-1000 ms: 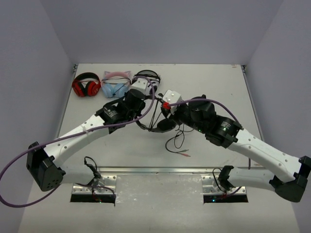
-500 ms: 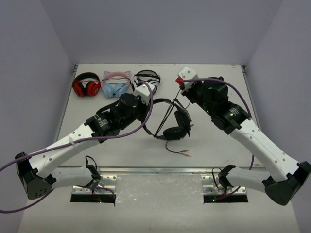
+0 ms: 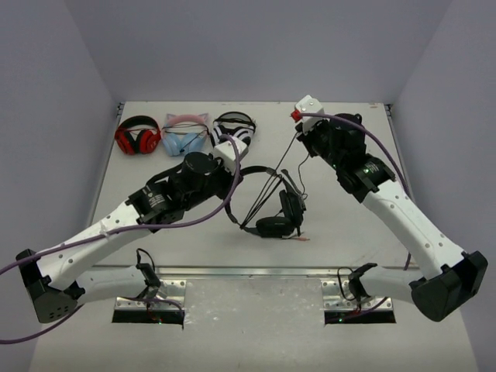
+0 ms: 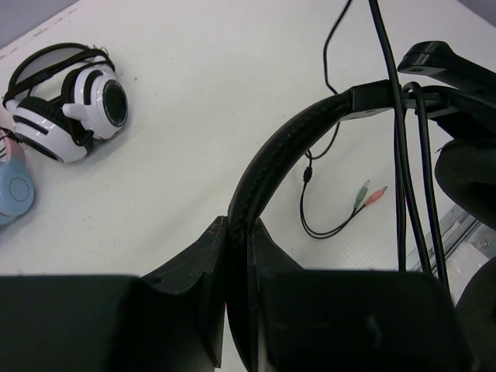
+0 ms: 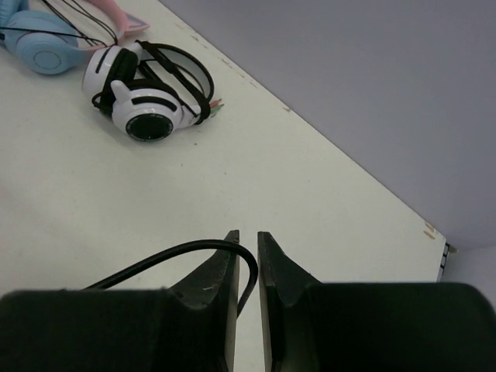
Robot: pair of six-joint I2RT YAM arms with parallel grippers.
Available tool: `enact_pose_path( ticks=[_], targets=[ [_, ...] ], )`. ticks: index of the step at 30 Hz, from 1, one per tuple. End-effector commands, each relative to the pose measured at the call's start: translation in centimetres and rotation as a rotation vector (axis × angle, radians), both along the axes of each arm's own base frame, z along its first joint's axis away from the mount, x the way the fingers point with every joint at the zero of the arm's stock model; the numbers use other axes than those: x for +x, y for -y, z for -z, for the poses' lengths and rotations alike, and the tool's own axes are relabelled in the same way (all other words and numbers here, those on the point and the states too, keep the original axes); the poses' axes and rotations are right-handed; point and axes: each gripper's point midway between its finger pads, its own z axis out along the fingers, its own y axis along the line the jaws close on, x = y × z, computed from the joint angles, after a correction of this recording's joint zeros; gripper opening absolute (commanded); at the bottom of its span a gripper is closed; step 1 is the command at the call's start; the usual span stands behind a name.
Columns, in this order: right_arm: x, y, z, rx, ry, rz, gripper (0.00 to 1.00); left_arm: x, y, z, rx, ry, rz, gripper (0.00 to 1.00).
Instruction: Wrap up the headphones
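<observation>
Setting: robotics lab cell. White desk (image 3: 201, 244) boxed by plain grey walls (image 3: 256, 46); left arm (image 3: 116, 225), right arm (image 3: 403, 221) mounted at near edge; trailing purple cables (image 3: 242, 163).

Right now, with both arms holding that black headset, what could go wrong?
The thin cable sits only at the tips of the right jaws, so it may slip out. Pulling harder could drag the headset's headband from the left jaws. The loose plugs might snag on the table.
</observation>
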Motion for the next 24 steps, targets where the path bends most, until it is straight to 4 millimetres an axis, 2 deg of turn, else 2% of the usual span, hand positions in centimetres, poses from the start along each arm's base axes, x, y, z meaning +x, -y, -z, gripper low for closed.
enact_pose_path(
  ticks=[1, 5, 7, 8, 9, 10, 11, 12, 13, 14, 15, 16, 17, 19, 20, 21, 22, 23, 24],
  targets=[
    [1.9, 1.4, -2.0, 0.138, 0.036, 0.036, 0.15, -1.9, 0.9, -3.5, -0.117, 0.054, 0.098, 0.0],
    [1.2, 0.6, 0.2, 0.222, -0.026, -0.009, 0.02, -1.9, -0.2, -6.4, -0.183, 0.116, 0.058, 0.0],
    [0.0, -1.3, 0.5, 0.311, -0.066, -0.096, 0.01, -1.8, -0.4, -8.3, -0.236, 0.143, 0.038, 0.0],
    [-1.3, -2.7, 2.2, 0.374, -0.132, -0.16, 0.01, -1.6, -0.5, -9.8, -0.28, 0.16, 0.011, 0.0],
    [-1.8, -3.5, 1.8, 0.42, -0.154, -0.197, 0.01, -1.6, -0.5, -9.8, -0.288, 0.154, 0.006, 0.0],
    [-2.6, -4.3, 2.9, 0.464, -0.193, -0.232, 0.01, -1.4, -0.6, -11.5, -0.323, 0.174, -0.007, 0.0],
    [-3.6, -5.8, 2.1, 0.55, -0.208, -0.305, 0.01, -1.2, -0.5, -12.1, -0.347, 0.171, -0.021, 0.0],
    [-4.0, -6.2, 2.1, 0.587, -0.213, -0.324, 0.01, -1.3, -0.6, -13.2, -0.371, 0.18, -0.022, 0.0],
    [-4.8, -6.7, 3.7, 0.612, -0.249, -0.34, 0.01, -1.1, -0.7, -15.0, -0.401, 0.197, -0.038, 0.0],
    [-5.1, -7.4, 2.6, 0.682, -0.226, -0.368, 0.01, -1.0, -0.9, -15.9, -0.428, 0.198, -0.056, 0.0],
    [-5.8, -8.0, 2.4, 0.714, -0.234, -0.417, 0.02, -0.8, -1.0, -16.7, -0.443, 0.204, -0.07, 0.0],
    [-6.4, -8.5, 3.9, 0.738, -0.274, -0.433, 0.04, -0.9, -1.2, -17.7, -0.466, 0.212, -0.076, 0.0],
    [-6.9, -9.5, 2.8, 0.798, -0.256, -0.484, 0.05, -1.1, -1.8, -20.1, -0.52, 0.228, -0.097, 0.0],
    [-7.2, -11.1, 2.6, 0.819, -0.269, -0.529, 0.07, -0.8, -1.6, -20.9, -0.521, 0.21, -0.108, 0.0],
    [-6.8, -12.2, 3.5, 0.803, -0.286, -0.533, 0.07, -1.2, -2.2, -23.5, -0.57, 0.222, -0.115, 0.0],
    [-7.6, -14.1, 3.8, 0.787, -0.305, -0.568, 0.07, -0.7, -1.8, -23.6, -0.562, 0.209, -0.127, 0.0],
    [-7.2, -15.1, 2.9, 0.784, -0.281, -0.578, 0.06, -0.7, -2.0, -23.7, -0.56, 0.194, -0.143, 0.0],
    [-6.8, -16.4, 4.1, 0.776, -0.306, -0.582, 0.05, -0.8, -2.2, -24.3, -0.577, 0.195, -0.151, 0.0],
    [-7.3, -17.7, 4.2, 0.788, -0.314, -0.608, 0.05, -0.9, -2.8, -25.3, -0.605, 0.205, -0.172, 0.0]
  ],
)
